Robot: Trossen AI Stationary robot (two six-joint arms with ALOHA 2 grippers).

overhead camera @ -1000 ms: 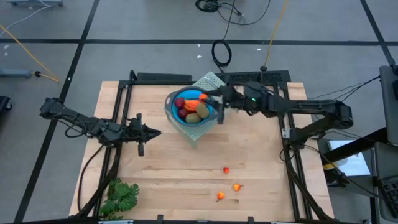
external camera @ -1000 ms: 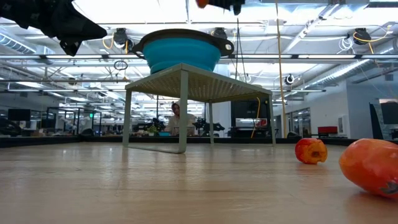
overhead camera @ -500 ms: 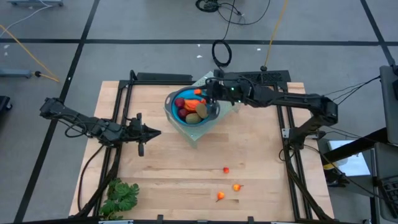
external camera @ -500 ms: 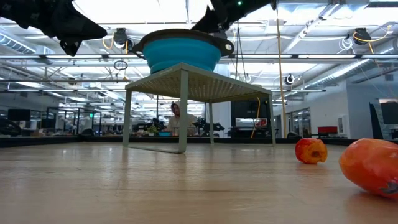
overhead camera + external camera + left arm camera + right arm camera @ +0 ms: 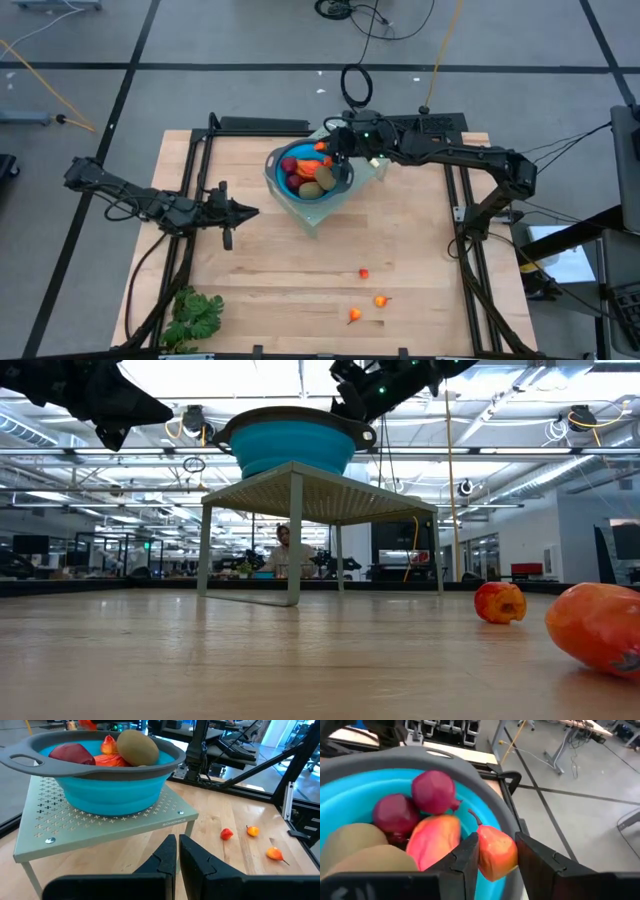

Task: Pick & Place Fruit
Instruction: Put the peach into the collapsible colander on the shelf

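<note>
High view: a wooden table (image 5: 300, 255) with dark metal rails carries a pale perforated stand (image 5: 345, 135) at its far middle, and on it a blue bowl (image 5: 277, 175) with a grey rim. Small writing can be seen on the stand's edge in the left wrist view. The bowl holds two dark-red balls (image 5: 291, 168), olive-brown ovals (image 5: 318, 181) and a longer red-orange piece (image 5: 309, 168). The right gripper (image 5: 333, 148) reaches in from the right and hangs over the bowl's far right rim. The left gripper (image 5: 243, 211) waits to the left of the stand, well above the wood. Three tiny orange-red fruits (image 5: 364, 273) lie loose near the right middle of the table, well apart from the bowl, and a leafy green bunch (image 5: 193, 315) sits at the near left corner.

Low view: the stand rests on thin legs with the bowl on top; two of the loose fruits (image 5: 500, 602) lie at the right.

Left wrist view: the left fingers (image 5: 165, 857) are pressed together, pointing at the stand, whose sheet is punched with small crosses.

Right wrist view: the right fingers (image 5: 467, 855) pinch a small orange-red fruit (image 5: 495, 851) with a thin stem, above the bowl's smooth grey rim.
</note>
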